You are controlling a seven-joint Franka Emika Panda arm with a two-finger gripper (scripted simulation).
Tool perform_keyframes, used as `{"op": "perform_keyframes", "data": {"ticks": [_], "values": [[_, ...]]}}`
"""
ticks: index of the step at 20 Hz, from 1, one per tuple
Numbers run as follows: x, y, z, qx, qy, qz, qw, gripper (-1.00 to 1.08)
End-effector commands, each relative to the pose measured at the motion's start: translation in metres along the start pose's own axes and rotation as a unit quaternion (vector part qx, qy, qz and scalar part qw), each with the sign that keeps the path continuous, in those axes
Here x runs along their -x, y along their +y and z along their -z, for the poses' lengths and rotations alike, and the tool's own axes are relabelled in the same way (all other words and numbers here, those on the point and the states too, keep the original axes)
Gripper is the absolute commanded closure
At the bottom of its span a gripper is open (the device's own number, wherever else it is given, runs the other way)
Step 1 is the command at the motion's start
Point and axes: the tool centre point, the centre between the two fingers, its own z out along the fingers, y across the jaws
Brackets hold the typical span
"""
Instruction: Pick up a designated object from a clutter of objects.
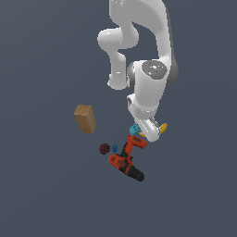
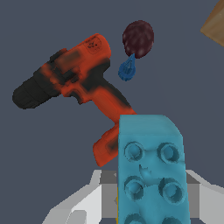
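Note:
The cyan studded brick (image 1: 134, 129) sits between my gripper's fingers (image 1: 139, 131), just above the drill's handle end. In the wrist view the brick (image 2: 151, 170) fills the space between the two fingers, and a grey pad (image 2: 108, 178) touches it on each side. My gripper (image 2: 151, 181) is shut on the brick. The orange-black power drill (image 1: 127, 158) lies just past it and also shows in the wrist view (image 2: 74, 81). Whether the brick is off the surface I cannot tell.
A yellow banana (image 1: 163, 127) peeks out beside the gripper. A dark maroon bumpy ball (image 1: 104, 148) and a tiny dark blue piece (image 1: 114, 148) lie next to the drill; both show in the wrist view (image 2: 138, 38) (image 2: 127, 70). A tan wooden block (image 1: 85, 118) stands at the exterior view's left.

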Motion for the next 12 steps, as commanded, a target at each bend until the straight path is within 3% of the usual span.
{"op": "perform_keyframes", "data": {"ticks": [1,12], "values": [[0.004,0.005,0.023,-0.001,0.0,0.0,1.0,1.08],[0.026,0.028,0.142,-0.001,0.001,0.0,1.0,1.08]]}}
